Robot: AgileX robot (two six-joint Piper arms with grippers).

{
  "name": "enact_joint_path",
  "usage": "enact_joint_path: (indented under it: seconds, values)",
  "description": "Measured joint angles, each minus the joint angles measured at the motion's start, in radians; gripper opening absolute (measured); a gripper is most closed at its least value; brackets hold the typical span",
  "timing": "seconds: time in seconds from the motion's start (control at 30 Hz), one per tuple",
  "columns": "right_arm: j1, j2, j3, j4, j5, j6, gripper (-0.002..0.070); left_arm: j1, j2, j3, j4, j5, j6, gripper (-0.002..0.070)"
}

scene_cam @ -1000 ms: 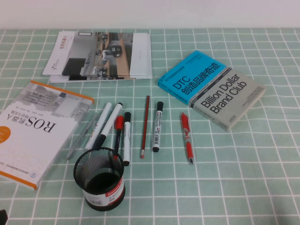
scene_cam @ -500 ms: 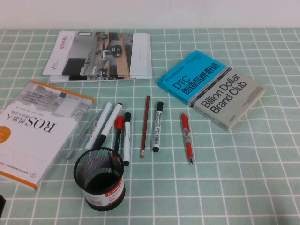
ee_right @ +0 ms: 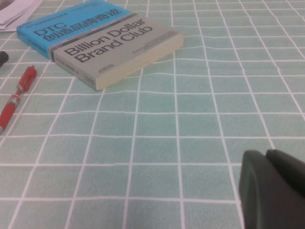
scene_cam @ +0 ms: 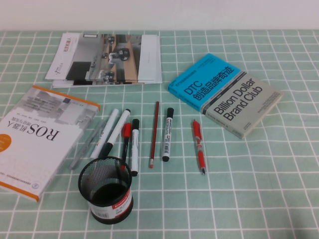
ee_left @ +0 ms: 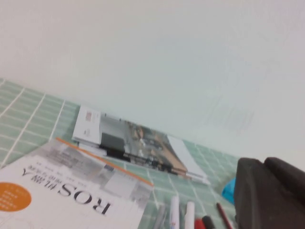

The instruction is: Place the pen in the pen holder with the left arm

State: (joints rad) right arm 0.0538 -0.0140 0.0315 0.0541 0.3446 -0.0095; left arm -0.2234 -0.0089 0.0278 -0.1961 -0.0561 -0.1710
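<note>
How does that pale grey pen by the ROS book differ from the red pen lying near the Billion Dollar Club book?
The pen is pale grey and see-through, almost blending into the cloth; the red pen is bright and stands out. The pen lies tight beside the ROS book and the markers; the red pen lies alone. The pen slants; the red pen runs nearly straight. Both lie flat, outside the pen holder. Each claw shows only as a dark edge in its wrist view.

ROS book (scene_cam: 37, 139), blue-grey book (scene_cam: 225, 93), brochures (scene_cam: 107, 58), markers (scene_cam: 117, 132), red pen (scene_cam: 199, 145)

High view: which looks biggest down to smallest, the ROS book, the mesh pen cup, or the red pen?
1. ROS book, though closeness to the camera may flatter it.
2. Mesh pen cup.
3. Red pen.
Only the right gripper's tip shows in that view.
</note>
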Motion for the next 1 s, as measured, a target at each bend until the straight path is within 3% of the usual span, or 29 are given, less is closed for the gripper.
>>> enact_joint_path:
  seconds: [0.13,0.33,0.7,1.0]
  values:
    - [0.000,0.000,0.000,0.000,0.000,0.000,-0.0020,0.000,0.012,-0.005,-0.004,-0.001,-0.038,-0.0004]
    - [0.000,0.000,0.000,0.002,0.000,0.000,-0.0020,0.000,0.226,-0.223,-0.018,0.182,-0.055,-0.0004]
    - [0.000,0.000,0.000,0.003,0.000,0.000,-0.0020,0.000,0.763,-0.695,-0.009,0.540,0.194,-0.0004]
    - [0.000,0.000,0.000,0.003,0.000,0.000,-0.0020,0.000,1.141,-1.005,-0.004,0.772,0.294,-0.0004]
